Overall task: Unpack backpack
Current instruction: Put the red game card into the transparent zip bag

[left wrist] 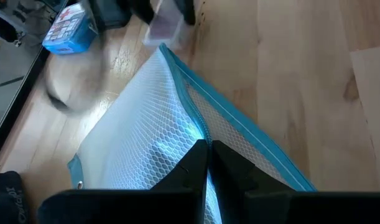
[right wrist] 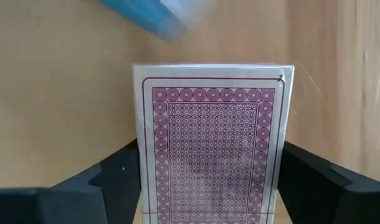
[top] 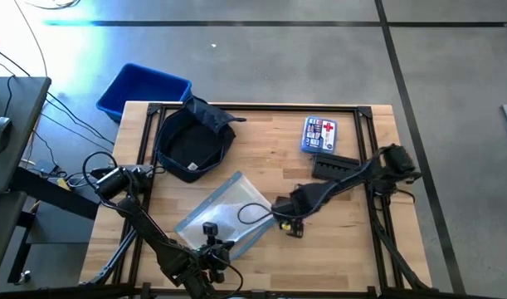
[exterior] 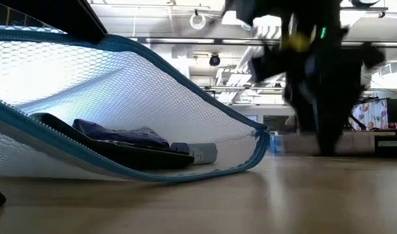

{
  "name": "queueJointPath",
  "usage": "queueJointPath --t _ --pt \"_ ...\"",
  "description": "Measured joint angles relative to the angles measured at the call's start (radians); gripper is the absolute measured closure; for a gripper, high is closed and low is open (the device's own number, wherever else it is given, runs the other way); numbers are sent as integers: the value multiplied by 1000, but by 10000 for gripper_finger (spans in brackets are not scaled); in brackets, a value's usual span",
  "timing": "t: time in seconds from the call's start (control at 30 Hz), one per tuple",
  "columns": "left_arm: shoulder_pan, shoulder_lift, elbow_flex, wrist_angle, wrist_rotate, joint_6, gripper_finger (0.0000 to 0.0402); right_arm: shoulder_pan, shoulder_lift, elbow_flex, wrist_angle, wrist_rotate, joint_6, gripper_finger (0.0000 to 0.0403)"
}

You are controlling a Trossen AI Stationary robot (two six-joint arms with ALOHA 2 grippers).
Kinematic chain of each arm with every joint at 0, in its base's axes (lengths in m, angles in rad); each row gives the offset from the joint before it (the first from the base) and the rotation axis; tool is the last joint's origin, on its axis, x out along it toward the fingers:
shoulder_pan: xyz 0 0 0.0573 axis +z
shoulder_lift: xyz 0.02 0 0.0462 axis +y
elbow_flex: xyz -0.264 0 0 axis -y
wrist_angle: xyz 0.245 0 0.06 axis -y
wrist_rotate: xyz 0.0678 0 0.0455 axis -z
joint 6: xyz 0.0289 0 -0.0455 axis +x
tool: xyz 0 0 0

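Observation:
The dark navy backpack (top: 191, 141) lies open on its back at the table's far left. Nearer, a clear mesh zip pouch (top: 224, 212) with blue edging lies in the middle. My left gripper (top: 212, 249) is shut on the pouch's upper layer, which stands raised (exterior: 153, 97) over dark flat things (exterior: 114, 146) and a grey cylinder (exterior: 201, 153) inside. To the right of the pouch, my right gripper (top: 288, 220) points down. It is shut on a playing-card box (right wrist: 214, 143) with a maroon patterned back. My left gripper pinches the pouch's upper mesh layer (left wrist: 190, 134) between its two fingers, next to the blue zipper edge, coming slanting down from the table's near side. That layer is held up off the lower one, which rests on the table. My right gripper holds the card box by its two long side edges (right wrist: 142, 180), one finger on each side. The fingers come from above, pointing down, and the box's patterned face is toward the wrist camera. Whether the box's lower end touches the table does not show.
A bright blue bin (top: 141, 90) stands beyond the table's far left corner. A first-aid box (top: 319, 134) with a red cross and a black flat item (top: 334, 166) lie at the far right. Bare wood (top: 261, 141) shows between the backpack and these.

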State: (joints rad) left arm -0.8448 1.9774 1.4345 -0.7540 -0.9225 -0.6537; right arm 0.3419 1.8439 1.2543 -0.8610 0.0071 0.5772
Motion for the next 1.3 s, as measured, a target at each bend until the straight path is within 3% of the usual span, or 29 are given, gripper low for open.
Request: queueJointPath --t 0.13,0.33,0.57,0.77,0.9,1.1,1.3 --pt "-1 0 0 1 -19 0 402 98 -35 -3 69 -4 125 121" --pt "-8 0 0 7 -74 1 402 213 12 5 429 22 163 121" --pt "-14 0 0 23 -88 61 402 177 65 7 663 84 25 121" --pt "-14 0 4 17 -143 76 402 110 116 7 817 67 -103 121" --pt "-17 0 19 18 -177 89 402 78 162 18 827 53 -138 121" --pt "-22 0 29 21 -188 109 402 36 243 158 761 53 -220 121" --pt "-28 0 29 20 -182 109 401 -22 303 311 618 135 -250 121"
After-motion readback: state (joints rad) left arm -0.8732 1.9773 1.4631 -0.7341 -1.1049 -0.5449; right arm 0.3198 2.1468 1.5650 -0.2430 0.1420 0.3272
